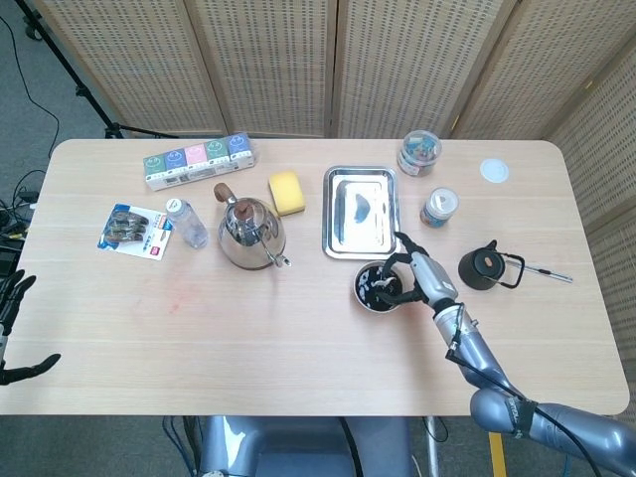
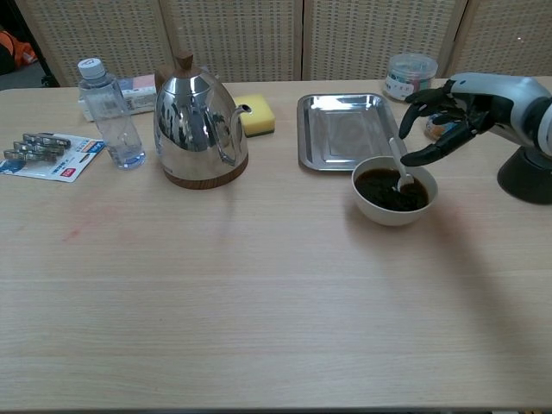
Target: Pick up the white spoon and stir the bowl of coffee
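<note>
The white bowl (image 2: 380,212) of dark coffee stands in front of the steel tray; the head view shows the bowl (image 1: 368,287) too. The white spoon (image 2: 397,157) stands in the coffee with its handle leaning up towards the far rim. My right hand (image 2: 454,115) hovers just right of the bowl with its fingers spread, the lowest fingertip close to the spoon handle but not gripping it. In the head view the right hand (image 1: 415,272) sits at the bowl's right edge. My left hand (image 1: 12,328) hangs off the table's left side, fingers apart, holding nothing.
A steel kettle (image 2: 197,121) stands left of the tray (image 2: 345,129), with a yellow sponge (image 2: 256,115) behind and a water bottle (image 2: 108,112) further left. A black pot (image 2: 526,172) is right of the bowl. A jar (image 2: 410,76) stands at the back.
</note>
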Robot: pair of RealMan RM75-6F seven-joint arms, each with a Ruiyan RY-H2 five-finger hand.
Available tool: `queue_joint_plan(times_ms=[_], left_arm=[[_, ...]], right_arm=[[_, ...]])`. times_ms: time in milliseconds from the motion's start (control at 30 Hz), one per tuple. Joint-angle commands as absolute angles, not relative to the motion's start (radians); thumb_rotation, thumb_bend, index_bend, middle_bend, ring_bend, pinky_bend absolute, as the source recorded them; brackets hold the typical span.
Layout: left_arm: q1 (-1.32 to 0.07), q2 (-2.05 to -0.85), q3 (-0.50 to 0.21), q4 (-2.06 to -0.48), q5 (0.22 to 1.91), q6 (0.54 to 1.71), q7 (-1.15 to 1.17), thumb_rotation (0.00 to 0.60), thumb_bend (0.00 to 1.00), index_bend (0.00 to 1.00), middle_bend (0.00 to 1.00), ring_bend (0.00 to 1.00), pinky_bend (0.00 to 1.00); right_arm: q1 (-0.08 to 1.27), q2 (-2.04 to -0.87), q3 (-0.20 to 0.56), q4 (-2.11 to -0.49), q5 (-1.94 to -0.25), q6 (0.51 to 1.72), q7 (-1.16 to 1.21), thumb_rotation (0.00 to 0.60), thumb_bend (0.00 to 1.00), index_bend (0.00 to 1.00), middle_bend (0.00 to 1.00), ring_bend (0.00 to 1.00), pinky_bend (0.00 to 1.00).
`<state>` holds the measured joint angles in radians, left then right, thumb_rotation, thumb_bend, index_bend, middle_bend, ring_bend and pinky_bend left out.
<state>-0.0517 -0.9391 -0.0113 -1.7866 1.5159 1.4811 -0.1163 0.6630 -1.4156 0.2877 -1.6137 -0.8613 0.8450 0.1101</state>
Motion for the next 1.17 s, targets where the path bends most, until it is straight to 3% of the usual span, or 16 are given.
queue_joint_plan(times_ms=[33,400,533,733,967,1167], left_arm=[[-0.052,-0.940,-0.011,-1.786,1.516,1.481,-0.114,0.600,0.00,0.00,0.00,0.00,0.00],[-0.051,-0.943,-0.010,-1.787,1.516,1.482,-0.107,0.600,0.00,0.00,0.00,0.00,0.00],[-0.048,-0.946,-0.007,-1.787,1.521,1.486,-0.102,0.600,0.00,0.00,0.00,0.00,0.00],[-0.026,-0.989,-0.028,-1.785,1.490,1.541,-0.016,0.600,0.00,0.00,0.00,0.00,0.00],[-0.020,-0.995,-0.018,-1.773,1.490,1.535,-0.016,0.600,0.00,0.00,0.00,0.00,0.00],[-0.031,-0.998,-0.013,-1.767,1.502,1.512,-0.011,0.600,0.00,0.00,0.00,0.00,0.00]], right_arm=[[0.645,-1.389,0.278,-1.636,-0.903,0.849,0.122,0.600,0.03,0.30,0.00,0.00,0.00],[0.571,-1.270,0.233,-1.720,-1.094,0.927,0.133,0.600,0.00,0.29,0.00,0.00,0.00],[0.511,-1.237,0.169,-1.659,-1.244,1.051,0.065,0.600,0.00,0.22,0.00,0.00,0.00],[0.411,-1.245,0.076,-1.443,-1.462,1.271,0.012,0.600,0.00,0.11,0.00,0.00,0.00],[0.322,-1.260,0.039,-1.316,-1.557,1.446,0.067,0.600,0.00,0.10,0.00,0.00,0.00],[0.275,-1.263,0.024,-1.317,-1.580,1.509,0.073,0.600,0.00,0.06,0.00,0.00,0.00]])
